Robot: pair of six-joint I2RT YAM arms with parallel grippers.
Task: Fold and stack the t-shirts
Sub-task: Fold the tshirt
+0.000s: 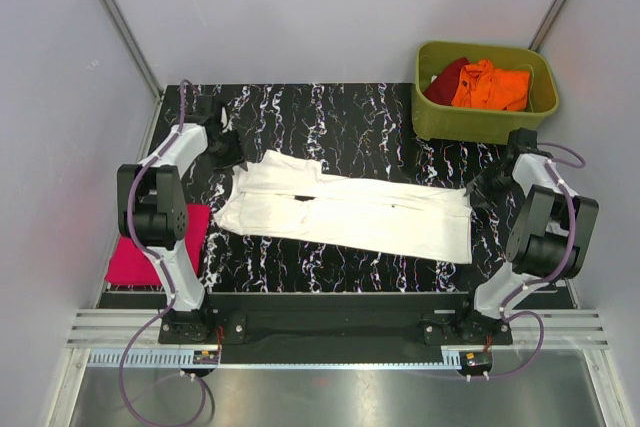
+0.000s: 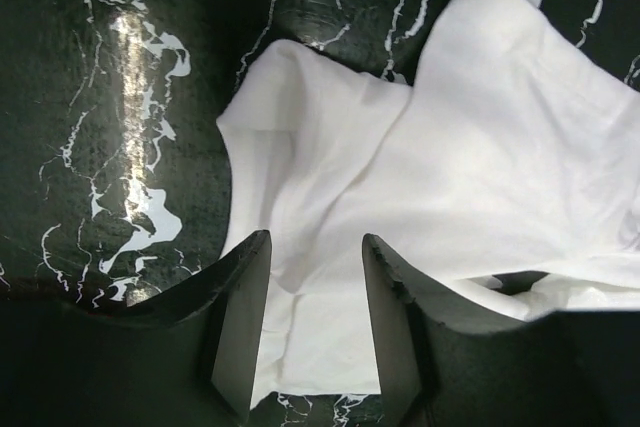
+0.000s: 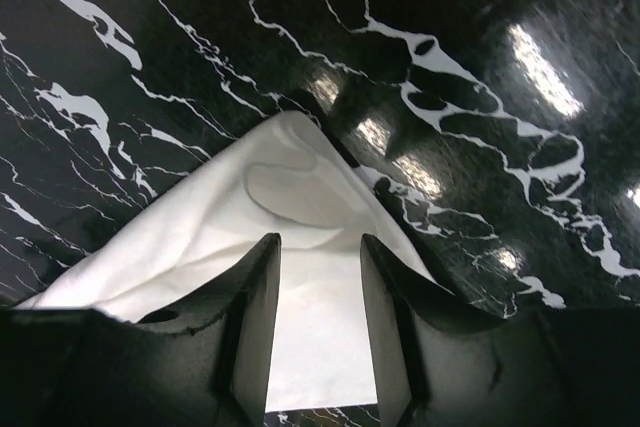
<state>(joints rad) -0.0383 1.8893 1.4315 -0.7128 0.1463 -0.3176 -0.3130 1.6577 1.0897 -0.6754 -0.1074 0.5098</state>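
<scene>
White t-shirt across black marbled table

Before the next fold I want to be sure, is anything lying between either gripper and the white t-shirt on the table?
Nothing visible does. The left gripper and the right gripper each sit directly over one end of the white t-shirt, jaws apart, with only its cloth showing in the gap.
</scene>
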